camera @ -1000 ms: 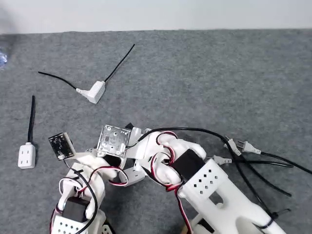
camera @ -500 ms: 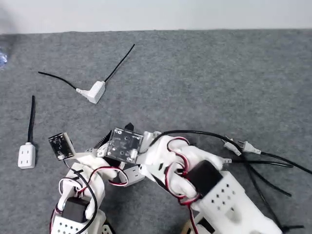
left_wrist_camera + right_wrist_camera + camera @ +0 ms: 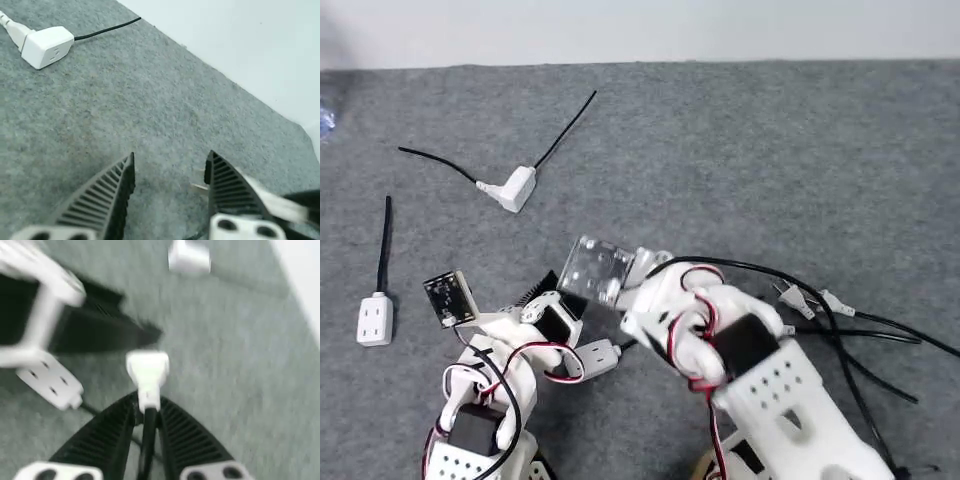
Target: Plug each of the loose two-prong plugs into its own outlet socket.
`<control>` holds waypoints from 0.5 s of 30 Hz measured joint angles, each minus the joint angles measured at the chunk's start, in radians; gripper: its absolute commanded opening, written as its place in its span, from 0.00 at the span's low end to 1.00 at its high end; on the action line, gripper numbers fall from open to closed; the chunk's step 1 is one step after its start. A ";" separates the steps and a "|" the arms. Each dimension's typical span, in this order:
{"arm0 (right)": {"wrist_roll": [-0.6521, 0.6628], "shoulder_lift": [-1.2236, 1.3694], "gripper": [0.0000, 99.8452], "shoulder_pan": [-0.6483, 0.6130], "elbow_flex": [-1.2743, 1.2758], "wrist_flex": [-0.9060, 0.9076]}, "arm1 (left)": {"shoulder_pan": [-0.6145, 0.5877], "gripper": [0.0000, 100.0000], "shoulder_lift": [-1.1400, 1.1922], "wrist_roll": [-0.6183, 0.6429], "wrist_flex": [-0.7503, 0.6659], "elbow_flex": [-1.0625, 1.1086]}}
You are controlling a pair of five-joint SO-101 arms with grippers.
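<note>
Over the middle of the grey mat [image 3: 740,150], the right gripper [image 3: 147,407] pinches a white plug [image 3: 147,367] by its neck. Just beside it, the left gripper [image 3: 171,156] is spread and holds nothing. Two loose plugs [image 3: 807,298] lie toward the right edge. A socket [image 3: 375,320] sits by the left edge, and an angled socket [image 3: 515,188] lies toward the far-left corner. The plug appears to be mid-carry. Next, its prongs need lining up squarely with a socket's slots.
</note>
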 measured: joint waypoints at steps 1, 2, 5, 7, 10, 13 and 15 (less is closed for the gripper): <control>0.006 0.025 0.01 0.017 0.025 -0.034 | 0.000 0.22 0.000 0.000 0.008 0.000; 0.015 0.052 0.01 0.035 0.048 -0.071 | 0.000 0.22 0.000 0.000 0.014 0.000; 0.044 0.158 0.01 0.078 0.069 -0.164 | 0.000 0.22 0.000 0.000 0.017 0.000; 0.063 0.247 0.01 0.107 0.069 -0.219 | 0.000 0.22 0.000 0.000 0.017 0.000; 0.097 0.388 0.01 0.150 0.069 -0.293 | 0.000 0.22 0.000 0.000 0.017 0.000; 0.137 0.500 0.01 0.180 0.069 -0.334 | 0.000 0.22 0.000 0.000 0.017 0.000; 0.150 0.543 0.01 0.195 0.069 -0.353 | 0.000 0.22 0.000 0.000 0.017 0.000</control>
